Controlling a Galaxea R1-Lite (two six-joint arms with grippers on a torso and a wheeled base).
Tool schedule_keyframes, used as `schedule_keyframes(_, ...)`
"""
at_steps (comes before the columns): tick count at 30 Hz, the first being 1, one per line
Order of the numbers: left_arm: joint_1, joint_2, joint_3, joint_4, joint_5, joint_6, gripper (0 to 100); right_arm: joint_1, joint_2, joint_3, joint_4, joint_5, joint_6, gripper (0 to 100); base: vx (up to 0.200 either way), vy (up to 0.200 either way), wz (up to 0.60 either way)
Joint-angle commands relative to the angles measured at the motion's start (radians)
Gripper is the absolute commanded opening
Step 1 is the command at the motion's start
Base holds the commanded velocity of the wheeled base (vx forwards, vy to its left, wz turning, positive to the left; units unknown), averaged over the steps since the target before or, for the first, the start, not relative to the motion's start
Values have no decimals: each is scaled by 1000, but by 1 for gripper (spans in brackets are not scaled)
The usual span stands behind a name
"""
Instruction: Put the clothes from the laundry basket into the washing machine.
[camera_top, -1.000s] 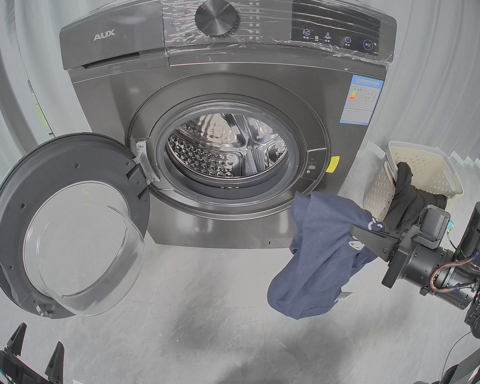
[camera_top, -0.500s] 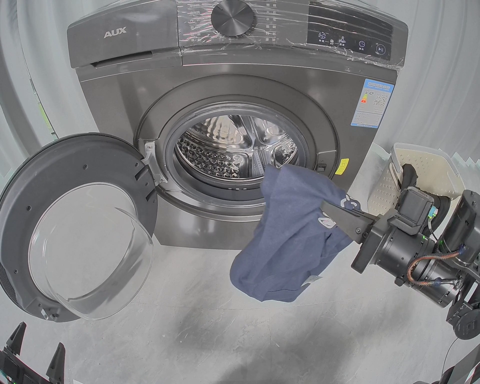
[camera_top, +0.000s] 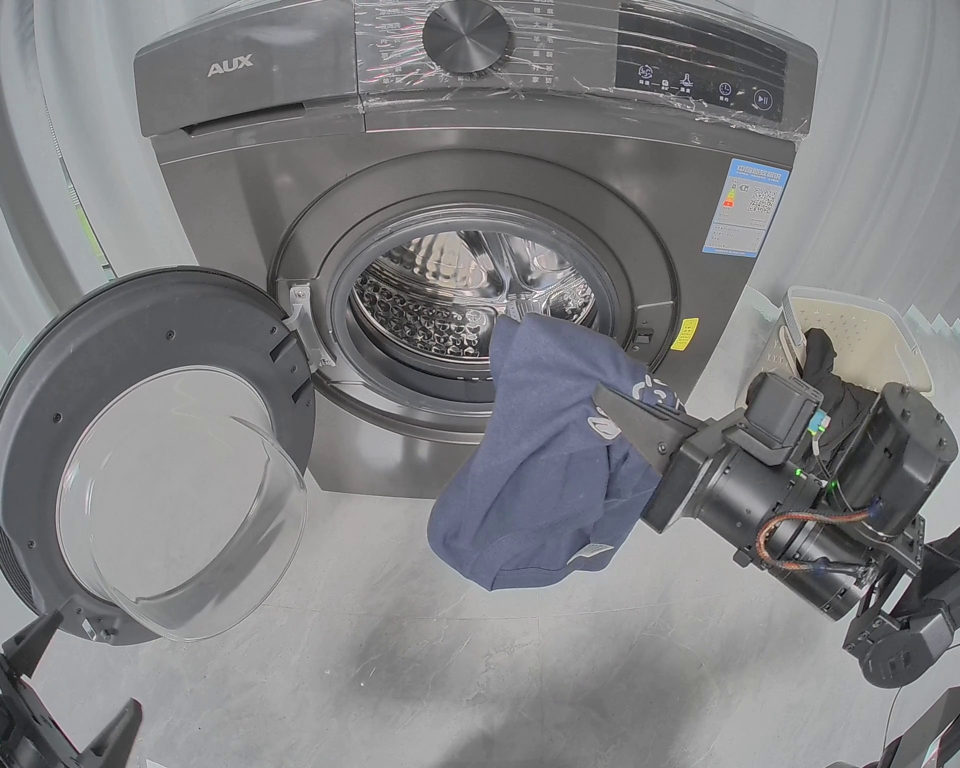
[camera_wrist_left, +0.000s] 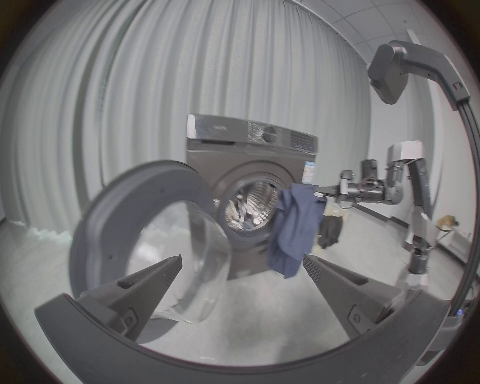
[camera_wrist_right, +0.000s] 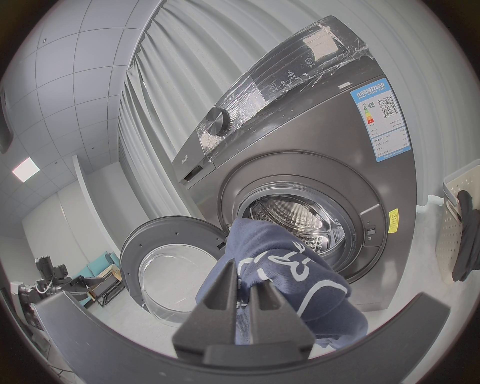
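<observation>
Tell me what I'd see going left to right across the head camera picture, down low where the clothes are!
door → shirt → basket

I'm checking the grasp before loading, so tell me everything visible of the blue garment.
The blue garment is navy, soft knit-looking cloth with a white printed graphic and a pale tag near its lower edge. It hangs bunched from the right gripper, shut on its upper part, before the open drum mouth of the washing machine, clear of the floor. Whether it touches the rim I cannot tell.
</observation>
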Motion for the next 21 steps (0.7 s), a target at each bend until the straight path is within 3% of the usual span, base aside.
schedule_keyframes(1,-23,313,-7,-36,-186,22,100,36,92,-59,-31,-60,-4,0,0,0,0)
schedule_keyframes(4,-49,477,-7,-147,-224,39,100,37,105,-73,-32,-60,-6,0,0,0,0)
schedule_keyframes(12,-172,847,-7,-474,-212,24,100,46,131,-116,-78,-61,-7,0,0,0,0)
schedule_keyframes(21,-241,1040,-56,-546,-210,4,100,46,139,-143,-86,-55,-10,0,0,0,0)
